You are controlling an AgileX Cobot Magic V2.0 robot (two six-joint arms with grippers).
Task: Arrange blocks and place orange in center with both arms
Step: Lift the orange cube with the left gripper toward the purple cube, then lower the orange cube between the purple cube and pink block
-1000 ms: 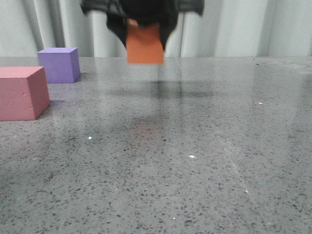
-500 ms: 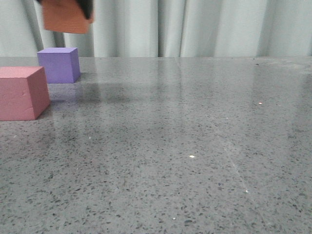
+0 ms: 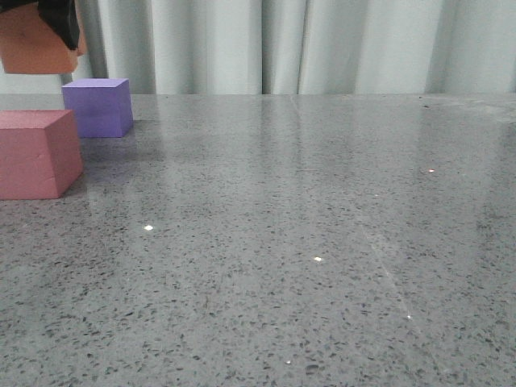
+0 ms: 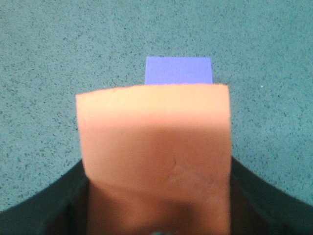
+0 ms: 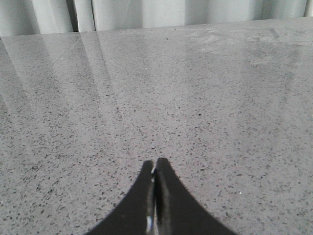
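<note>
We are seeing the orange cube [image 3: 32, 44] high in the far-left corner of the front view, clamped in the left end effector [image 3: 60, 20], of which only a dark scrap is showing at the frame's top edge. A second ago this same cube was hanging over the middle of the table [image 3: 306, 242]; half a second ago it was already well left; now it is sitting above and to the left of the purple cube [image 3: 98, 106], so the arm is carrying it away from the center, not toward it. The left wrist view is confirming the hold: the orange cube [image 4: 154, 156] is filling the space between the dark fingers [image 4: 58, 205], with the purple cube [image 4: 179, 70] peeking out beyond its far edge on the table below. The pink cube [image 3: 36, 153] is resting nearer the camera on the left, apart from the purple one. The right end effector [image 5: 155, 196] is hovering over bare table with its tips pressed together, holding nothing. We are judging that the orange cube is being lined up with the other two, perhaps between them, but the placement is not yet made.
</note>
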